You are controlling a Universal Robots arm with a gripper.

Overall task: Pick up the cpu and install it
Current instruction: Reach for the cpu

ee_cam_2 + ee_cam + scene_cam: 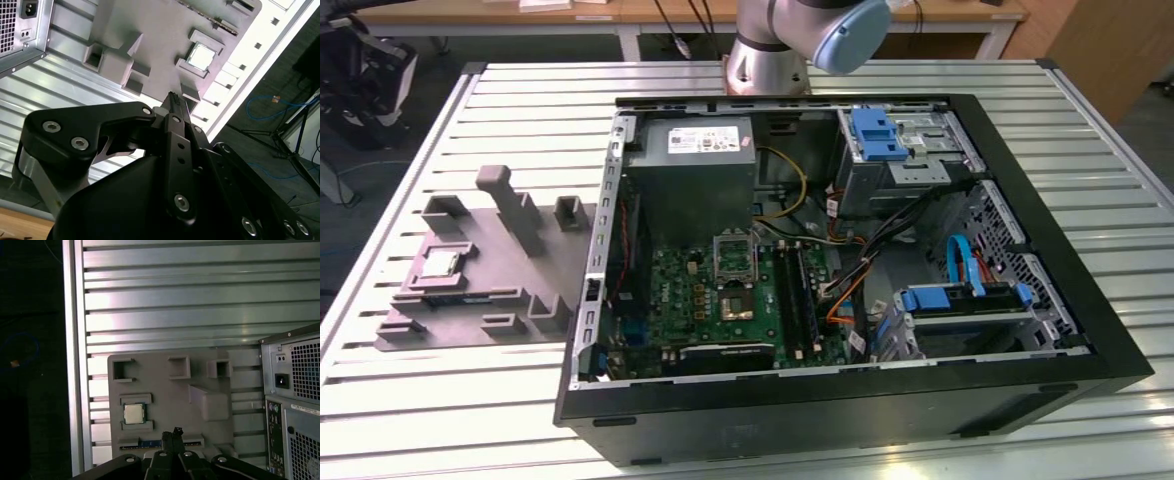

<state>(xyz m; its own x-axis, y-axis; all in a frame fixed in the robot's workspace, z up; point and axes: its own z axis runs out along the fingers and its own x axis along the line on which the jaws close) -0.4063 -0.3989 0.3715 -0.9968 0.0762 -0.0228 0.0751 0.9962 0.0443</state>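
The cpu (134, 413) sits in its tray (165, 395) near the desk's (200, 305) edge. The gripper (175, 434) hovers near, fingers (170, 445) pinched together, empty. Grasping needs them opened and centred squarely.

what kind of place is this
Probably a robotics lab or workshop: an open computer case lies on a slatted metal table, a robot arm behind it, a grey tray holding the cpu alongside.
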